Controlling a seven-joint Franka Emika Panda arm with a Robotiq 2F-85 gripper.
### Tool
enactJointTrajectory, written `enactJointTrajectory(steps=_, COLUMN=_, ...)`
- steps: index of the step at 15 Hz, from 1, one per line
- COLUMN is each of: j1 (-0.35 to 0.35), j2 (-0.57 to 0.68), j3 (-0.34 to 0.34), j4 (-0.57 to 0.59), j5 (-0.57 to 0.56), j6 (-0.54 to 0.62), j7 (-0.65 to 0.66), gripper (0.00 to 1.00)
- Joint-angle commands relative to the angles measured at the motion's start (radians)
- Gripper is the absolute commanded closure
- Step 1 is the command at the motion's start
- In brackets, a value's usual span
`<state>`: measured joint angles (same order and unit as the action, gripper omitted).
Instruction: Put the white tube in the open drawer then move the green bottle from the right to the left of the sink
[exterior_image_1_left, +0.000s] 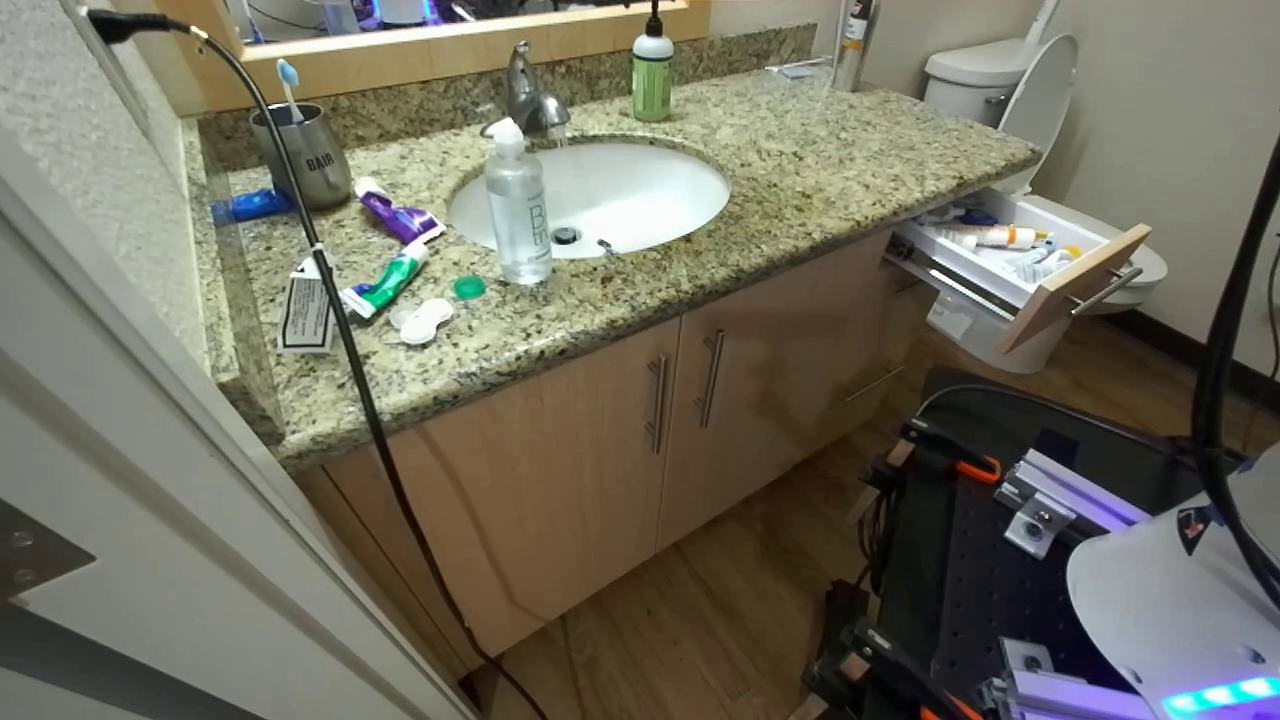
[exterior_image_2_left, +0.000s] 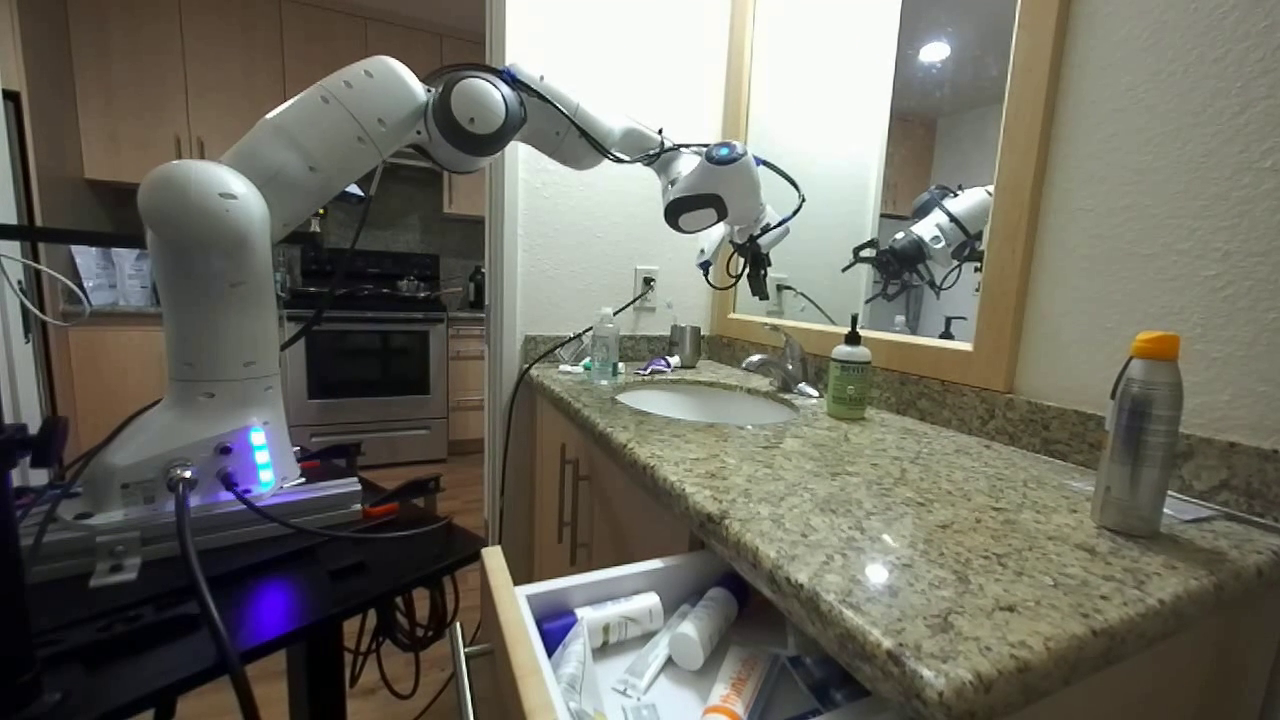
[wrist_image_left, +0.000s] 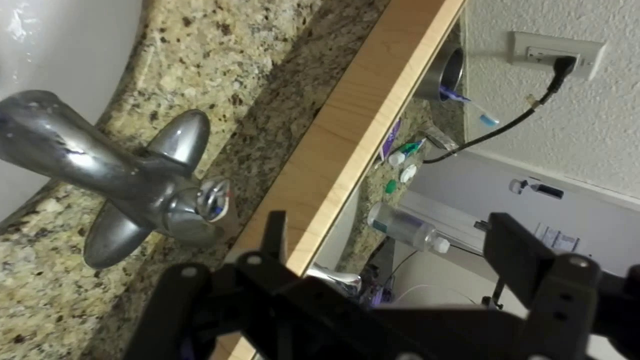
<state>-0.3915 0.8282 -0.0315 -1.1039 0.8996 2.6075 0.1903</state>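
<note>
The green bottle (exterior_image_1_left: 652, 82) with a dark pump top stands upright right of the faucet; it also shows beside the faucet in an exterior view (exterior_image_2_left: 849, 380). The white oval sink (exterior_image_1_left: 650, 190) is set in the granite. The open drawer (exterior_image_2_left: 620, 588) holds several toiletries. A slim white tube (exterior_image_2_left: 655, 650) lies among them; I cannot tell its markings for sure. My gripper (exterior_image_2_left: 758, 272) hangs high above the sink's back edge near the mirror. In the wrist view my gripper (wrist_image_left: 387, 225) is open, with nothing between its fingers. The green bottle is out of the wrist view.
The chrome faucet (wrist_image_left: 150, 185) is below the wrist camera. A clear bottle (exterior_image_1_left: 520, 215), a metal cup (exterior_image_1_left: 310, 160), purple (exterior_image_1_left: 398, 212) and teal (exterior_image_1_left: 388, 282) tubes lie left. A black cord (exterior_image_1_left: 375, 410) crosses the counter. A silver bottle (exterior_image_2_left: 1140, 440) stands far right.
</note>
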Motion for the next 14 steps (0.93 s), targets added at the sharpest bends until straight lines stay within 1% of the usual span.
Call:
enactJointTrajectory(steps=1, j1=-0.015, j2=0.085, j3=0.012, j4=0.111, j5=0.014, j6=0.046, j7=-0.016, gripper=0.00)
enactJointTrajectory(steps=3, j1=-0.020, j2=0.123, j3=-0.003, j4=0.148, j5=-0.025, j6=0.054, j7=0.020, gripper=0.00)
enactJointTrajectory(steps=4, j1=-0.021, j2=0.139, j3=-0.019, j4=0.159, j5=-0.046, j6=0.045, j7=0.042, gripper=0.00)
enactJointTrajectory(steps=6, j1=-0.034, j2=0.160, j3=-0.026, j4=0.168, j5=-0.080, j6=0.000, j7=0.071, gripper=0.00)
enactJointTrajectory(steps=7, j1=-0.029, j2=0.164, j3=-0.038, j4=0.161, j5=-0.073, j6=-0.006, j7=0.074, gripper=0.00)
enactJointTrajectory(steps=11, j1=-0.027, j2=0.173, j3=-0.023, j4=0.166, j5=-0.066, j6=-0.026, j7=0.091, gripper=0.00)
enactJointTrajectory(steps=14, j1=-0.026, j2=0.156, j3=0.008, j4=0.177, j5=-0.047, j6=-0.013, j7=0.053, gripper=0.00)
